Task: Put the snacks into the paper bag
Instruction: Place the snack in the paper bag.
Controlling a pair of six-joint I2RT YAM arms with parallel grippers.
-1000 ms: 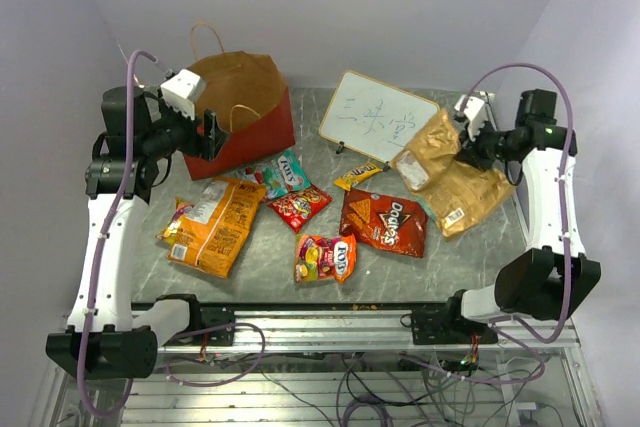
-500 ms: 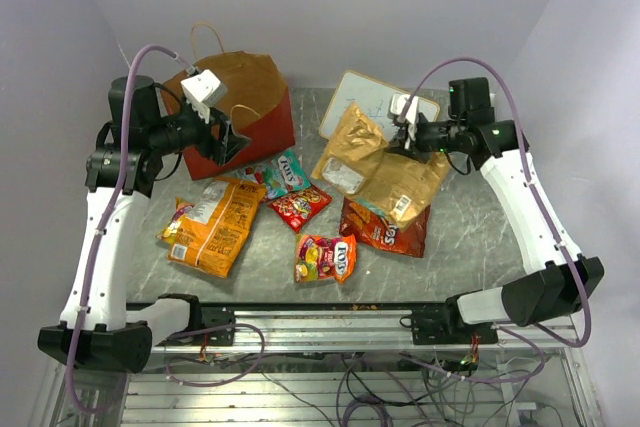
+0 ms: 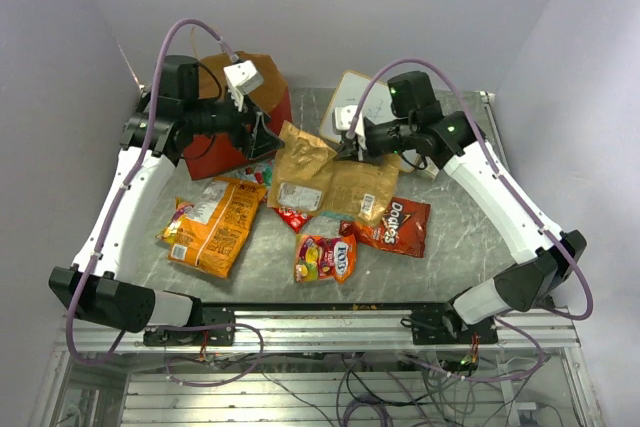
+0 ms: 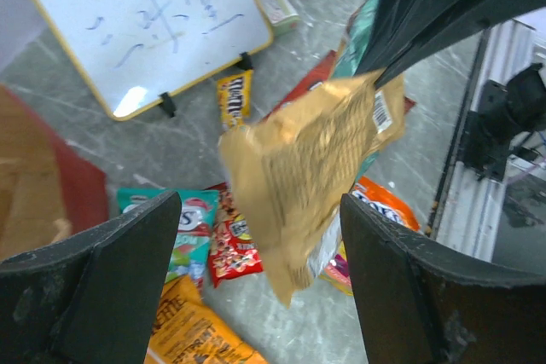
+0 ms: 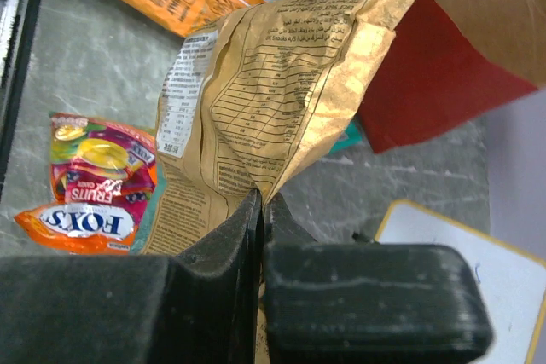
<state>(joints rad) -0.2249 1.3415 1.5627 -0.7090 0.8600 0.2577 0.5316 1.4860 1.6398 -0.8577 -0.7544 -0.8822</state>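
Observation:
My right gripper (image 3: 347, 147) (image 5: 262, 210) is shut on an edge of a big tan chip bag (image 3: 325, 185) (image 5: 273, 100), which hangs above the middle of the table. The red paper bag (image 3: 215, 152) (image 5: 426, 74) stands at the back left, partly hidden by my left arm. My left gripper (image 3: 260, 133) (image 4: 260, 287) is open beside the paper bag, facing the tan bag (image 4: 307, 159) without touching it. On the table lie an orange chip bag (image 3: 212, 225), a Doritos bag (image 3: 395, 225), a Fox's pack (image 3: 325, 257), a red candy pack (image 4: 230, 240), a teal pack (image 4: 192, 219) and a yellow pack (image 4: 235, 95).
A small whiteboard with writing (image 3: 352, 97) (image 4: 153, 27) stands at the back behind my right gripper. A small white box (image 4: 273, 2) lies beyond it. The metal rail (image 3: 320, 322) with both arm bases runs along the near edge.
My right arm has swung left across the table with the tan chip bag, from the right side to just beside the paper bag. My left arm has shifted right, its gripper still open.

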